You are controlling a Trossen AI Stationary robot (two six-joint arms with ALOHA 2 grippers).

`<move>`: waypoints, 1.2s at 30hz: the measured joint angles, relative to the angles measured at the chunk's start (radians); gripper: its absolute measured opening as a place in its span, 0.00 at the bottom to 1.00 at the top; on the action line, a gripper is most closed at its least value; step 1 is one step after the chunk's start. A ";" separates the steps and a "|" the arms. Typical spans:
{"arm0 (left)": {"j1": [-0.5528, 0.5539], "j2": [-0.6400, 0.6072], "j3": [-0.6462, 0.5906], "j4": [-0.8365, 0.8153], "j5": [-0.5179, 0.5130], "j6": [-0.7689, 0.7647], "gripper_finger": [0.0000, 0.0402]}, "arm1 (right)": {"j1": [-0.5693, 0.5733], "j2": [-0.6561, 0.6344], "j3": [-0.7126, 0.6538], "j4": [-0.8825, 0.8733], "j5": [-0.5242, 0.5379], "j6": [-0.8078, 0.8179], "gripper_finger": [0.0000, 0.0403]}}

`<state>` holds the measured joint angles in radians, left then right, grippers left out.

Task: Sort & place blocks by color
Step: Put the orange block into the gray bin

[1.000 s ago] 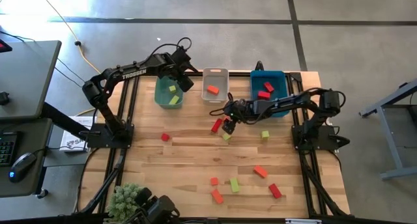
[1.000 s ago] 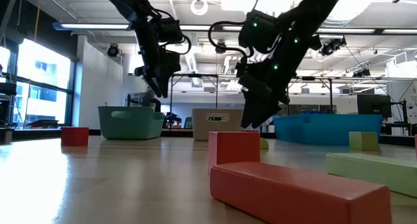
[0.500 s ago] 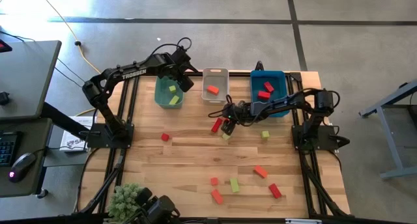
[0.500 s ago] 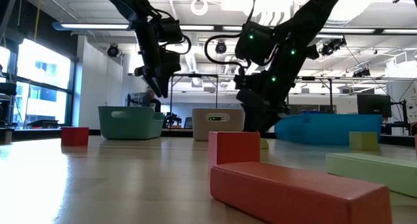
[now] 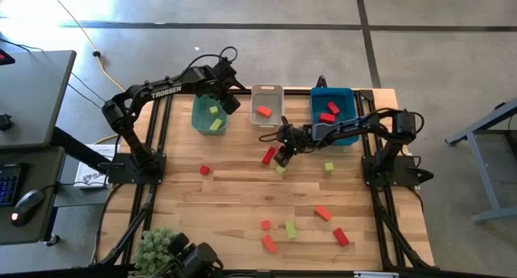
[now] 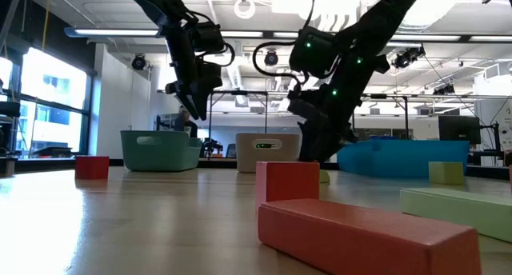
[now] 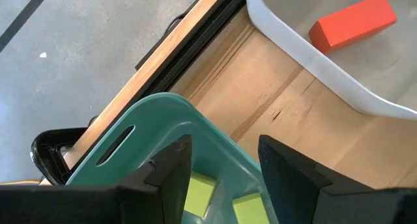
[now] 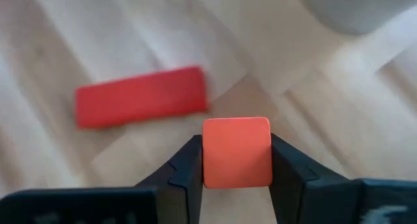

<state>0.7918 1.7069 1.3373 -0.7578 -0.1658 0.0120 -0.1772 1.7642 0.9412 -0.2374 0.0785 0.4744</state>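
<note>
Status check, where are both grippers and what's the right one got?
Right gripper shut on small orange-red cube, low mid-table. Left gripper open, over teal-green plastic bin. Long red bar lies beside the cube.

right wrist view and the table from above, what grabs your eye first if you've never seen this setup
First, the right gripper, near the table's middle, with its fingers shut on an orange-red cube, a red bar lying on the wood just beyond. Next, the three bins along the far edge: green bin, white bin and blue bin, with the left gripper hovering over the green one.
</note>
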 joint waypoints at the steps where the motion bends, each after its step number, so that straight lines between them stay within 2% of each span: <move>1: 0.000 0.000 0.000 0.000 0.000 0.000 0.42 | 0.000 -0.009 -0.001 -0.009 -0.011 0.000 0.26; 7: 0.000 0.000 0.000 0.000 0.008 0.000 0.42 | 0.000 -0.083 -0.001 -0.013 -0.026 0.026 0.26; 12: 0.000 0.000 0.000 0.005 0.009 0.000 0.42 | -0.002 -0.141 0.025 -0.009 0.025 0.040 0.26; 19: -0.001 0.000 0.000 0.009 0.012 0.000 0.42 | -0.030 -0.162 0.158 -0.005 0.125 -0.115 0.26; 26: -0.001 0.000 0.000 0.009 0.012 0.000 0.42 | -0.135 -0.157 0.235 0.061 0.203 -0.291 0.26; 32: -0.001 0.000 0.000 0.008 0.044 -0.002 0.42 | -0.228 -0.114 0.236 0.067 0.193 -0.317 0.26; 36: -0.001 0.000 0.000 0.008 0.079 -0.008 0.42 | -0.252 -0.041 0.236 0.085 0.115 -0.278 0.26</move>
<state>0.7910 1.7065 1.3369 -0.7498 -0.0866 0.0037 -0.4293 1.7228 1.1771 -0.1520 0.1939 0.1962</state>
